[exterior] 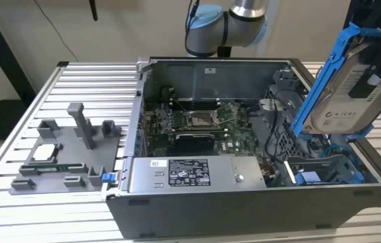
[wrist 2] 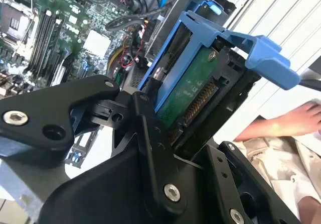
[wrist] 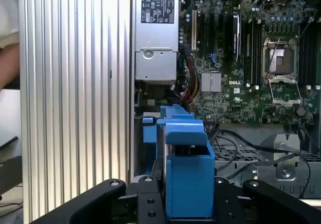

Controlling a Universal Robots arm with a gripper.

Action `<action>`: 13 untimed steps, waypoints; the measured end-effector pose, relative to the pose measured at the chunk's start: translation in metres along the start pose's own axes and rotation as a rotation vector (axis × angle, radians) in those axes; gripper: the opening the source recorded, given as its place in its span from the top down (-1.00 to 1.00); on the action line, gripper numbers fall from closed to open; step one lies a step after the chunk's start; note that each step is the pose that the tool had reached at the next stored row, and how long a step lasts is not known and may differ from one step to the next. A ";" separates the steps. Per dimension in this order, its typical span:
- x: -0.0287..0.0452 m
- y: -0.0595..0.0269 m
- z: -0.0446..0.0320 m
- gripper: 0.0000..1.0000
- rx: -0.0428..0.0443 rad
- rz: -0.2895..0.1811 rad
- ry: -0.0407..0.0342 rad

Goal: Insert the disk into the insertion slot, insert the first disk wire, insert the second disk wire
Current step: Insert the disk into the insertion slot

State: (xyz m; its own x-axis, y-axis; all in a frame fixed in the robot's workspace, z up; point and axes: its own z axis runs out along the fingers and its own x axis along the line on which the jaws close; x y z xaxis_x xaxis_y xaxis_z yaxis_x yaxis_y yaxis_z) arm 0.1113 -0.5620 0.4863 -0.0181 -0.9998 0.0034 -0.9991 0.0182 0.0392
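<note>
The open grey metal computer case (exterior: pixel 244 212) sits on a ribbed aluminium table (exterior: pixel 42 86). It holds a green motherboard (exterior: pixel 197 119) and, at the exterior view's right, the sheet-metal insertion slot (exterior: pixel 322 167) (blue parts inside). Above the slot, apart from it, the gripper (wrist 2: pixel 188 116) clamps the blue-framed disk (exterior: pixel 339 106), which stands tilted on edge.

Soft, bright indoor light. Ribbed counter (wrist: pixel 75 83) beside jaws glares pale (nearly white in second wrist view). Shadow inside computer case (exterior: pixel 244 212) below jaws.
</note>
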 end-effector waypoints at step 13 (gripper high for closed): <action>0.0009 -0.0007 0.0031 1.00 0.0006 0.000 0.0041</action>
State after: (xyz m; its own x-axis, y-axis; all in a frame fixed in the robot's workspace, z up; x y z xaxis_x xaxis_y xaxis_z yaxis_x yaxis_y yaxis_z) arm 0.1119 -0.5629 0.4831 -0.0181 -0.9998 0.0075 -0.9991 0.0183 0.0386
